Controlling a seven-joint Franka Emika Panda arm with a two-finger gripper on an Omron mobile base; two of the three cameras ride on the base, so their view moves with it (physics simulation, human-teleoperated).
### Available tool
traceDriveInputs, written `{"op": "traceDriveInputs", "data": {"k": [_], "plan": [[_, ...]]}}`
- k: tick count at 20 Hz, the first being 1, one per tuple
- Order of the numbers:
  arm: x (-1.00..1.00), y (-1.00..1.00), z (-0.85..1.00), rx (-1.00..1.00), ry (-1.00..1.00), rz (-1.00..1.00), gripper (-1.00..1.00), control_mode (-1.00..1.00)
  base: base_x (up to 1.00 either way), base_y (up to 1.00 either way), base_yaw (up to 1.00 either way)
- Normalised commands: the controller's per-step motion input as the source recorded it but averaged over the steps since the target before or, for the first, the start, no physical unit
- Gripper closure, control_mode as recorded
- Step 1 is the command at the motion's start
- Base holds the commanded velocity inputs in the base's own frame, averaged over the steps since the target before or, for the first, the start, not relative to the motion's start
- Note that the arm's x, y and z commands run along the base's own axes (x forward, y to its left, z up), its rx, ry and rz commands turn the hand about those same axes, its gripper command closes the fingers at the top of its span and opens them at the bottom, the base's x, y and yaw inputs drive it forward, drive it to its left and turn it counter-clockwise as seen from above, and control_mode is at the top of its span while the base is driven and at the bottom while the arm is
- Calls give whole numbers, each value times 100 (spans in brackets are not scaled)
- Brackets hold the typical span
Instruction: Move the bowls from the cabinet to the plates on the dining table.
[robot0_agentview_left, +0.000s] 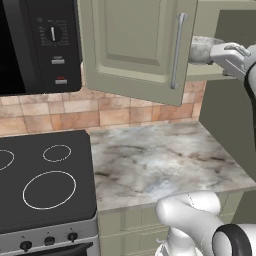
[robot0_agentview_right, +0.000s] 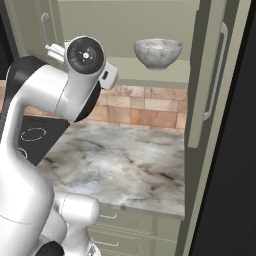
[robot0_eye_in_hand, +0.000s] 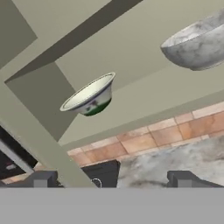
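My two dark fingertips (robot0_eye_in_hand: 181, 178) stand wide apart, so my gripper (robot0_eye_in_hand: 113, 179) grips nothing and touches nothing. Beyond them, on the open sage-green cabinet (robot0_eye_in_hand: 144, 48) shelf, sit a glossy cream-white flaring bowl (robot0_eye_in_hand: 89, 95) and, well apart, a mottled grey stone-like bowl (robot0_eye_in_hand: 197, 43).

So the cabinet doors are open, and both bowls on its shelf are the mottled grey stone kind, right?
Not quite. The cabinet is open and two bowls sit on its shelf, but only one is the grey stone-like bowl. The other is a cream-white bowl with a flaring rim and a dark mark low on its side, as the hand view shows.
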Motion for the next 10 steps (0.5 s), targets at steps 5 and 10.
{"op": "traceDriveInputs", "data": {"k": [5,10], "plan": [[62,-1,0,-2,0,0,-100,-100,0,0,0],[60,-15,0,0,0,3,-100,-100,0,0,0]]}}
